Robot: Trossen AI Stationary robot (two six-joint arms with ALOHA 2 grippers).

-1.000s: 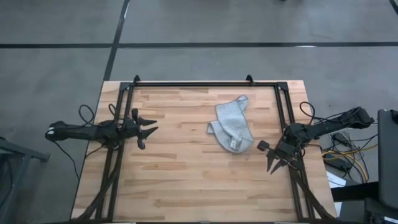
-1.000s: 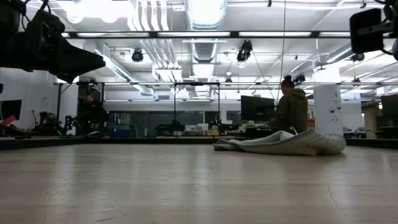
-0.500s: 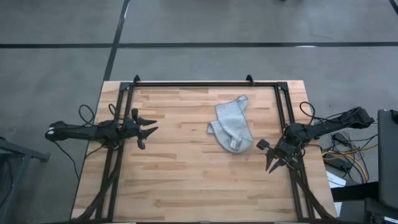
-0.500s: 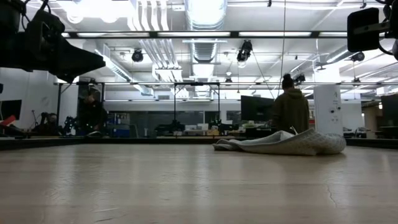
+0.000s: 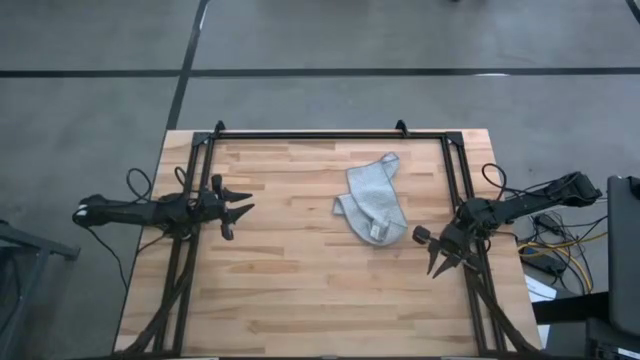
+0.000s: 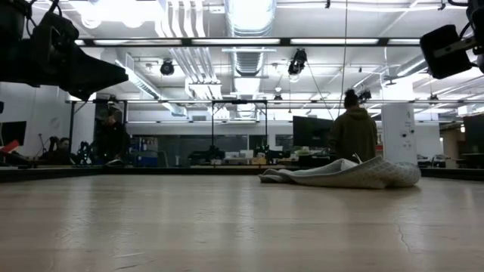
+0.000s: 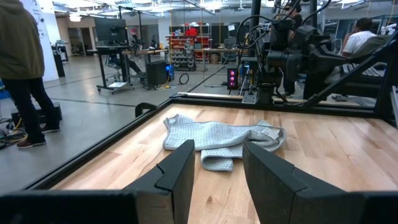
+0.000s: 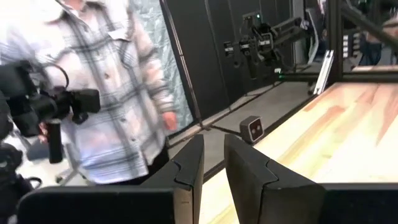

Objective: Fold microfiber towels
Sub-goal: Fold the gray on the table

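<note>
Grey-blue, the microfiber towel (image 5: 373,200) lies crumpled right of centre on my table (image 5: 290,290). My left tool (image 5: 240,210) waits by the left edge, fingers parted and empty; my right tool (image 5: 432,250) hovers just beside the towel, slightly parted, empty.

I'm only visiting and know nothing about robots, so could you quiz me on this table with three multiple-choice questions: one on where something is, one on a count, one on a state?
1. Where does the towel lie on the table?
A. near the left arm
B. right of the middle, nearer the right gripper
C. hanging off the front edge

2. How many towels are on the table?
A. one
B. two
C. four

3. What state is the towel in?
A. folded into a neat square
B. lifted in the air
C. crumpled, lying on the wood

Answers: 1 B, the high view shows it right of centre, far from the left gripper. 2 A, only one cloth shows. 3 C, it lies rumpled and no gripper touches it.
</note>
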